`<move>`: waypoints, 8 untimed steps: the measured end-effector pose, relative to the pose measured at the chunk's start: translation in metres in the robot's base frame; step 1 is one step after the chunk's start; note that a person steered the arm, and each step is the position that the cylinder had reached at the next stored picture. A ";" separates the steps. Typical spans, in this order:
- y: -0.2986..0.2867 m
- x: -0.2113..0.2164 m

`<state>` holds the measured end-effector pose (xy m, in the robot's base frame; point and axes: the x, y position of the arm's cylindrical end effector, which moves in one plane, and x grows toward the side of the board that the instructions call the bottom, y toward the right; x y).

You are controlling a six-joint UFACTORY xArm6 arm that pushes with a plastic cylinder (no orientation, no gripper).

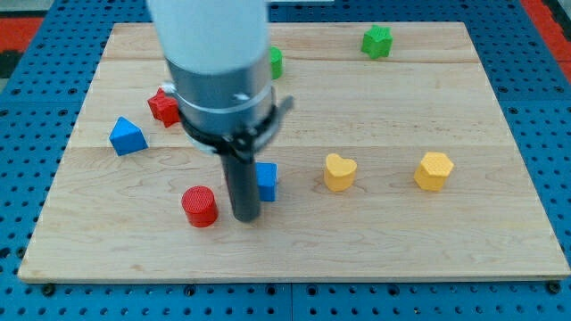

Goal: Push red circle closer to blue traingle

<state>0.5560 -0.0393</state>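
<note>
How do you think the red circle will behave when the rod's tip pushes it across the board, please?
The red circle is a squat cylinder standing on its flat end, so it will probably slide rather than roll or tip. Its curved side may slip off my tip, just to its right, if pushed off-centre. The wooden board looks smooth, so it should move easily.

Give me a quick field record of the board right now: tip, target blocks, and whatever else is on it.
tip: my tip sits just to the view's right of the red circle, no contact visible
red circle: near the view's bottom left
blue triangle: up and to the view's left of the red circle, apart from it
blue block: partly hidden behind the rod
red star-like block: partly behind the arm
yellow heart
yellow hexagon
green blocks: top right; one partly hidden
</note>
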 end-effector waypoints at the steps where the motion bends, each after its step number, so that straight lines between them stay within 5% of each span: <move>1: -0.014 0.018; 3: -0.095 -0.058; 4: -0.068 -0.030; 5: -0.110 -0.054; 7: -0.136 -0.008; 8: -0.179 -0.025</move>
<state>0.5306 -0.2185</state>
